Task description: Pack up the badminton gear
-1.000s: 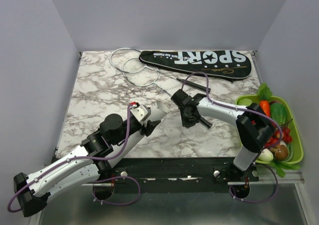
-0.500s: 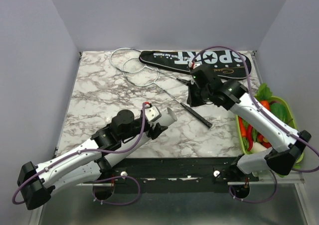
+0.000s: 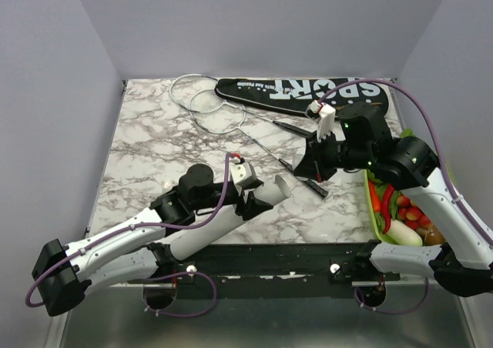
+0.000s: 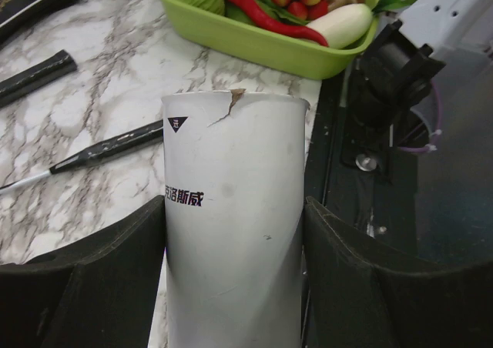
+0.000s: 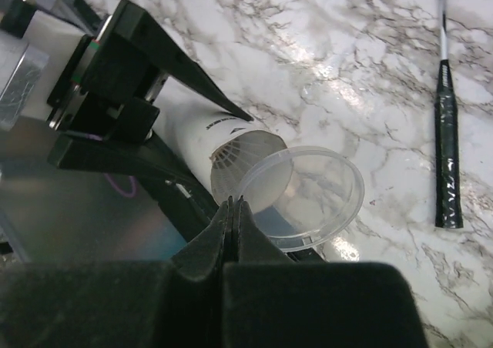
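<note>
Two rackets with pale hoops (image 3: 206,104) lie at the back left, their black handles (image 3: 306,180) reaching to mid-table. The black SPORT bag (image 3: 308,92) lies along the back edge. My left gripper (image 3: 250,199) is gripping a white shuttlecock tube (image 4: 231,209), also in the top view (image 3: 266,188), held low with its open end to the right. My right gripper (image 5: 233,202) is shut on the rim of a clear round lid (image 5: 308,198) right at the tube's mouth (image 5: 250,163), where a shuttlecock shows inside.
A green tray (image 3: 373,209) of vegetables stands at the right edge, also in the left wrist view (image 4: 254,44). One racket handle (image 5: 447,155) lies on the marble just right of the lid. The table's black front rail (image 3: 308,255) runs below the tube.
My right gripper has swung from near the bag up to the tube's mouth with the lid. My left arm has reached further right with the tube.
</note>
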